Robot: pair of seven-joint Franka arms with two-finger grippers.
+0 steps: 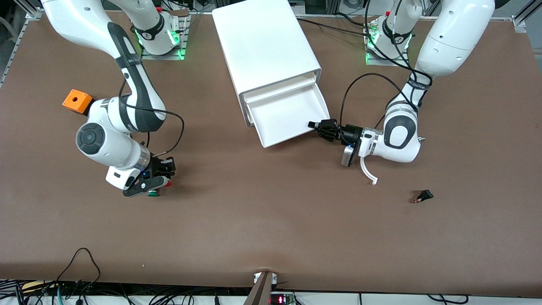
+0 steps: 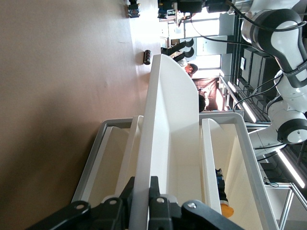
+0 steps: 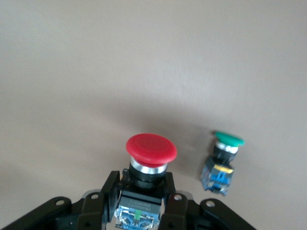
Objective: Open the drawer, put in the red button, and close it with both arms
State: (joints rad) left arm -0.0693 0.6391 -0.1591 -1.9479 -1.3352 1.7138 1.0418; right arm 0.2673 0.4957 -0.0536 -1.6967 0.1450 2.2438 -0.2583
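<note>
My right gripper [image 3: 144, 203] pinches the red button [image 3: 150, 148] over the desk [image 1: 271, 228], ready for the drawer [image 1: 288, 112]. My left gripper [image 1: 324, 126] grips the pulled-out drawer's front wall, holding it open.

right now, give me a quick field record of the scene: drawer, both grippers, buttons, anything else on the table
drawer: pulled out of the white cabinet, nothing seen inside
left gripper: shut on the drawer's front edge, at the corner toward the left arm's end
right gripper: shut on the red button, over the table
green button: on the table beside the right gripper
orange block: toward the right arm's end
small black part: toward the left arm's end
</note>
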